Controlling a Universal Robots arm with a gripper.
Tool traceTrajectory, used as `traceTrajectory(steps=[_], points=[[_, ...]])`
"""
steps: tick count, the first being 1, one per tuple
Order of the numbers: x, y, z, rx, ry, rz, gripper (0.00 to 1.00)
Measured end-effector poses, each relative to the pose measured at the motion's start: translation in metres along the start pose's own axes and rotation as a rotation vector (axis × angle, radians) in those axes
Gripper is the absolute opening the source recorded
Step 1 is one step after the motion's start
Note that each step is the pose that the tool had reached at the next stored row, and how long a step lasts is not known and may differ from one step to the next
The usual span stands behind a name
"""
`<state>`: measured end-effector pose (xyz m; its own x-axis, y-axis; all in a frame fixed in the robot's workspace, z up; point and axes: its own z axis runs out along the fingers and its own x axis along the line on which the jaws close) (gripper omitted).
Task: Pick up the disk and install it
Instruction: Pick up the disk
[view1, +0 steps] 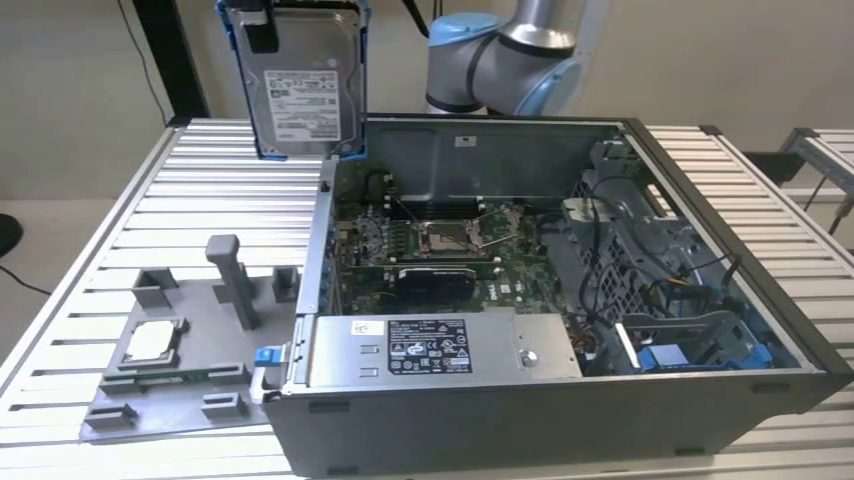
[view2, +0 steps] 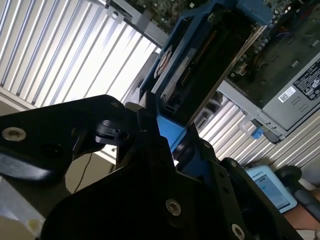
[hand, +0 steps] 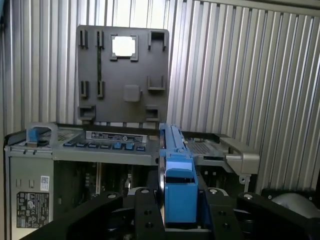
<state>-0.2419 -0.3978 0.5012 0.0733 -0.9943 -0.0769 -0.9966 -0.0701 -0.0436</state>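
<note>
Over the case (view1: 534, 425) corner — upright disk (view1: 310, 95), top cropped.

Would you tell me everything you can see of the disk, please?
The disk is a flat silver-grey metal rectangle with a white label and a blue frame along its edges. It hangs upright in the air near a corner of the open computer case, clamped at its upper end by the gripper; nothing else touches it.
</note>
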Motion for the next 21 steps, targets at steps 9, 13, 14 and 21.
traceTrajectory(steps=[9, 13, 14, 21], points=[[0.0115, -0.0343, 0.0006, -0.0089, -0.0007, 0.001, 0.00], [0.0148, -0.0429, 0.0008, -0.0121, -0.0010, -0.001, 0.00], [0.0148, -0.0429, 0.0007, -0.0121, -0.0010, -0.002, 0.00], [0.0199, -0.0582, 0.0010, -0.0125, -0.0011, -0.003, 0.00]])
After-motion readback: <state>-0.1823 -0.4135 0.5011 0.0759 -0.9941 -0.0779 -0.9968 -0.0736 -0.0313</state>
